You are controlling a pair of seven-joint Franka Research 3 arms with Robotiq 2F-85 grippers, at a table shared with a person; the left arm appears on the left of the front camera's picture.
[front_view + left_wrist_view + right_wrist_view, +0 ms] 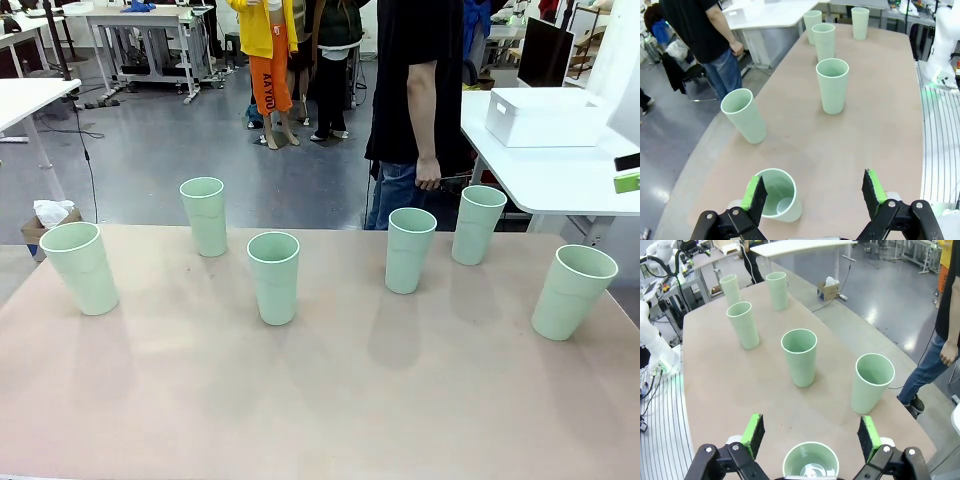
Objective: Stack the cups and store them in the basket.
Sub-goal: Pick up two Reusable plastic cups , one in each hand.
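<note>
Right wrist view: the right gripper (811,434), fingers spread, hangs over an upright cup (811,462) centred at bottom middle, rim up. The left gripper (814,191), also spread, has its nearest cup (776,196) off-centre, toward lower left. All the cups stand apart on the tabletop (400,400), with open room around each.

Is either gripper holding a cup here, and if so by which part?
Nothing is held. The left gripper and the right gripper are both wide open, and all six cups stand upright and separate on the table.
</note>
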